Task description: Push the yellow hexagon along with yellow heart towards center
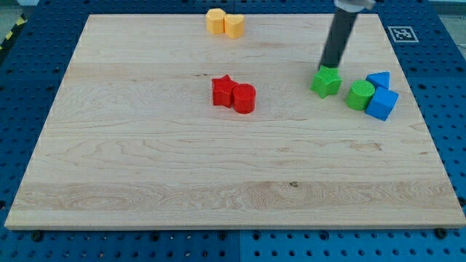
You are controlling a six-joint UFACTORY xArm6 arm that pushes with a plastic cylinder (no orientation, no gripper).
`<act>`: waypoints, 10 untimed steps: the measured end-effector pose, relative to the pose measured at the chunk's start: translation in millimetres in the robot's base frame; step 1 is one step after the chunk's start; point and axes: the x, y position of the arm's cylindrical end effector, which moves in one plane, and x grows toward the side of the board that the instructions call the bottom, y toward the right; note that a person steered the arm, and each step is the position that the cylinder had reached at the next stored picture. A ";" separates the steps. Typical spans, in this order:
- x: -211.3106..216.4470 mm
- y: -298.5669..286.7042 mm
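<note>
The yellow hexagon (215,20) and the yellow heart (234,25) sit touching each other near the view's top edge of the wooden board (145,160), hexagon on the left. My tip (329,66) is far to their right, just above the green star (326,81), touching or nearly touching its upper edge.
A red star (223,91) and a red cylinder (244,98) sit together near the board's middle. A green cylinder (360,95), a blue triangle (378,79) and a blue cube (382,104) cluster at the view's right. Blue pegboard surrounds the board.
</note>
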 end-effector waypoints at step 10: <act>-122.3 -149.9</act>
